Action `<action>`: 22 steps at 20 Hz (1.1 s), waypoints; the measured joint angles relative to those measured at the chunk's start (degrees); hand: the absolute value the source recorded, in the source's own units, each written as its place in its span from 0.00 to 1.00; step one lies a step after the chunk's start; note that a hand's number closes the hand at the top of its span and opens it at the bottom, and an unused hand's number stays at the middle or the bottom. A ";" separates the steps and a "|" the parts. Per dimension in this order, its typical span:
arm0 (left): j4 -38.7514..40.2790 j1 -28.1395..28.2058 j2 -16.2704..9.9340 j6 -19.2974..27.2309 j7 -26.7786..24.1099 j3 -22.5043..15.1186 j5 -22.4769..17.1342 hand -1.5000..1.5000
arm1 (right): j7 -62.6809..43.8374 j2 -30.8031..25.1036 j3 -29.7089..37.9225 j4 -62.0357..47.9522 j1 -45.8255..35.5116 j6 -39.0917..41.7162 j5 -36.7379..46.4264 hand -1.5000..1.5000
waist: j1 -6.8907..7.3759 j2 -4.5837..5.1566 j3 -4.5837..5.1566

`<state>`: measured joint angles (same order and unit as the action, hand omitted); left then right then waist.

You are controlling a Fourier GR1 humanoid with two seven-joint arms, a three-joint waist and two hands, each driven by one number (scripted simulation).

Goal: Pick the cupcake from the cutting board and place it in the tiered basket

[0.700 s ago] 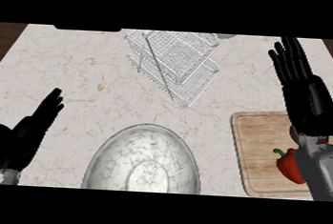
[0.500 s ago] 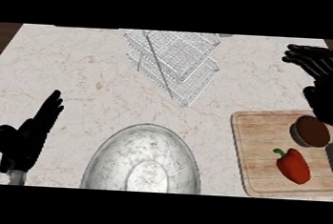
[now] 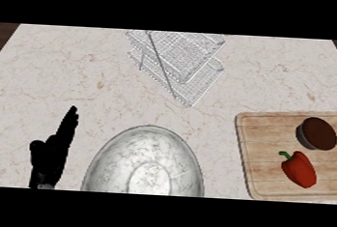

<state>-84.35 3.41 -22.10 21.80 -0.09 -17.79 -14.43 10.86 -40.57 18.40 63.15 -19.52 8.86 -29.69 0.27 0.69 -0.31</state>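
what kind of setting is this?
Likely a kitchen counter: marble-look countertop with a wooden cutting board holding a cupcake and red pepper, plus a metal bowl.

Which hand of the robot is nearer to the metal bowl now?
The left hand. It rests open just left of the bowl, near the lower edge. The right hand does not show in this view, so only the left can be placed.
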 measured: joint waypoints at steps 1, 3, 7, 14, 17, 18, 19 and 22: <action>0.15 0.02 0.13 -0.14 -0.06 0.16 0.07 0.50 | 1.44 -0.80 1.03 -2.56 0.13 2.92 -0.77 0.00 | 0.06 -0.13 0.01; 1.45 -0.51 1.21 -0.11 -0.73 -0.04 0.61 0.50 | 3.65 -3.25 2.17 -7.64 -0.38 8.76 -1.21 0.00 | 0.21 -0.32 -0.06; 1.64 -0.34 2.20 0.43 -1.13 -0.21 1.28 0.50 | 2.80 -9.68 0.33 -9.51 2.04 17.94 1.28 0.00 | -0.11 -0.66 -0.04; 1.59 0.26 3.22 1.70 -1.84 -0.22 2.46 0.50 | 2.08 -20.03 -7.41 -2.99 5.37 25.39 13.00 0.00 | -0.25 -0.88 0.10; 1.44 0.47 3.33 1.75 -1.68 -0.02 2.55 0.50 | 0.66 -22.90 -10.01 2.31 6.09 23.93 18.36 0.00 | -0.45 -1.04 0.15; 1.96 0.41 3.51 1.76 -2.11 0.04 2.78 0.50 | 0.35 -23.01 -10.81 3.73 6.55 22.65 20.33 0.00 | -0.50 -1.06 0.13; 1.98 0.48 3.99 2.07 -2.42 -0.13 3.11 0.50 | -0.31 -22.96 -11.54 5.49 6.93 21.20 22.07 0.00 | -0.54 -1.08 0.11; 2.27 0.47 4.16 1.51 -2.51 0.26 3.23 0.50 | -3.95 -22.14 -12.34 11.17 8.63 17.46 25.28 0.00 | -0.75 -1.17 0.08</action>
<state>-82.08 3.88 -17.95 23.31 -2.59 -17.53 -11.20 6.92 -62.71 6.06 74.32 -10.90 26.31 -4.41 -0.47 -0.48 -0.23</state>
